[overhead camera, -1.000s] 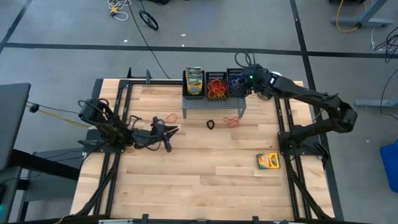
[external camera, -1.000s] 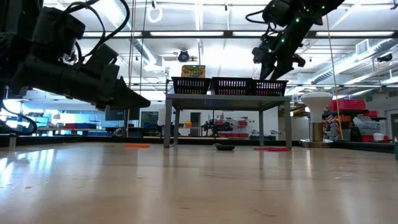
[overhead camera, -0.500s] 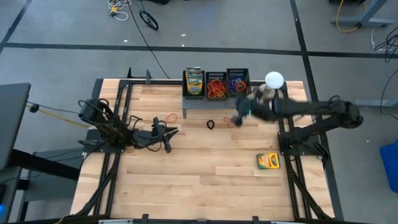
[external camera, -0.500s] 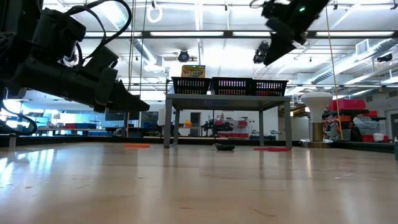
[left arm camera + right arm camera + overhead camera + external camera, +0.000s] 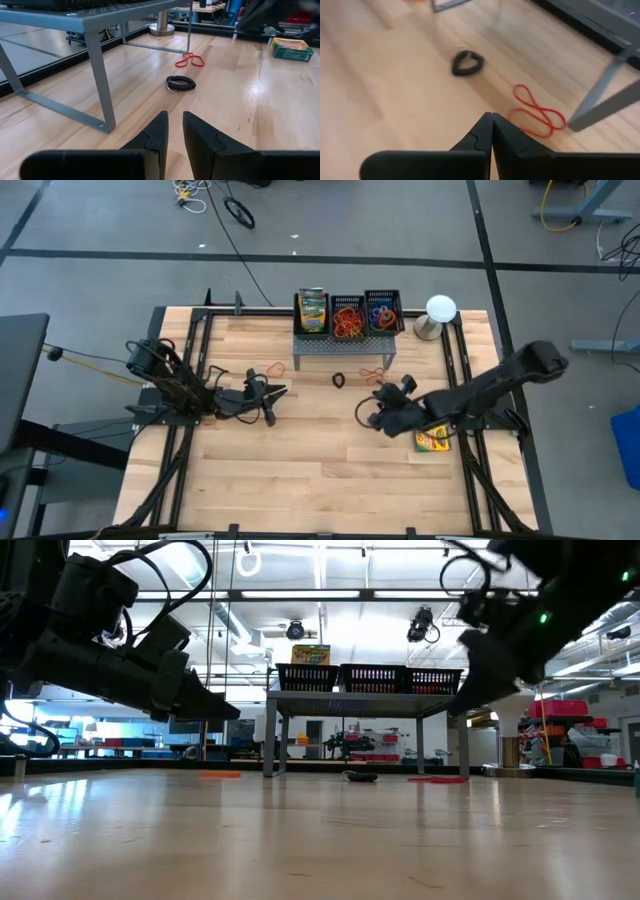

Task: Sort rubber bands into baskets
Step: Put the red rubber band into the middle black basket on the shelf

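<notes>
Three black mesh baskets (image 5: 348, 313) stand in a row on a grey perforated stand (image 5: 345, 350) at the table's far side. The left one holds a crayon box; the other two hold rubber bands. Loose on the wood lie a black band (image 5: 339, 380), a red band (image 5: 375, 371) and an orange band (image 5: 268, 370). My right gripper (image 5: 363, 414) hovers shut and empty, nearer than the red band (image 5: 537, 115). My left gripper (image 5: 278, 391), at the table's left, is open by a narrow gap (image 5: 175, 122) and empty, pointing toward the black band (image 5: 180, 83).
A yellow-green crayon box (image 5: 432, 440) lies on the table under my right arm. A white round-topped object (image 5: 440, 309) stands at the far right beside the stand. The stand's legs (image 5: 102, 80) reach the table near the loose bands. Bare wood fills the near half.
My right gripper has swung from above the right-hand basket toward the table's near edge and down. It now hovers over the wood nearer than the red band. The white object that the arm covered now shows.
</notes>
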`<state>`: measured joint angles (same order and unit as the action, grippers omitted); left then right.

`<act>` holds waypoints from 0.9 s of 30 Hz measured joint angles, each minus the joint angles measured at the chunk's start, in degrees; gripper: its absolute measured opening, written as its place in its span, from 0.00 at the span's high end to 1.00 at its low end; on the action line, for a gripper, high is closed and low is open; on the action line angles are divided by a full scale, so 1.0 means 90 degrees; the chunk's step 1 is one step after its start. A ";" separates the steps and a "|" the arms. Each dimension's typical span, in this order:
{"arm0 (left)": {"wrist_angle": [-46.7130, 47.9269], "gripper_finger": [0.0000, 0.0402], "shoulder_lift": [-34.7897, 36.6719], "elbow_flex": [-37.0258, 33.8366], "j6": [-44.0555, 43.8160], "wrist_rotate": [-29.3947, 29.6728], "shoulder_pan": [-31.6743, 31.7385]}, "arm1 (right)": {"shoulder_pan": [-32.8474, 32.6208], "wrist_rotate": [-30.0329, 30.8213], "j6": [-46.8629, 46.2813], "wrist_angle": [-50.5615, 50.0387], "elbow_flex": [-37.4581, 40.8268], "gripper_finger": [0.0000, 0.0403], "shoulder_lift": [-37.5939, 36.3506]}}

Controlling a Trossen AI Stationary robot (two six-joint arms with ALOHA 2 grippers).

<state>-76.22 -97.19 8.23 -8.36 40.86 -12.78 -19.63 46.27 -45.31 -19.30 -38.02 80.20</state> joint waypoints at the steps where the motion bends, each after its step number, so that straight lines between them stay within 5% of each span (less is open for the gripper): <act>1: 0.0007 0.84 0.0000 0.0000 -0.0002 0.0000 0.0000 | 0.0021 0.0147 -0.0132 0.0063 -0.0001 0.96 0.0194; 9: 0.0021 0.84 0.0000 0.0005 -0.0075 -0.0049 0.0000 | 0.0532 0.0203 -0.0351 0.1033 -0.0022 0.83 0.1267; 18: 0.0023 0.84 0.0000 0.0005 -0.0066 -0.0047 0.0000 | 0.1323 -0.0028 -0.0433 0.1078 -0.0028 0.67 0.1539; 27: 0.0026 0.84 0.0000 0.0016 -0.0027 -0.0046 0.0000 | 0.1505 -0.0128 -0.0576 0.1305 -0.0029 0.64 0.2019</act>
<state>-75.99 -97.19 8.38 -8.61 40.45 -12.78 -6.08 45.12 -50.49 -7.55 -38.28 98.37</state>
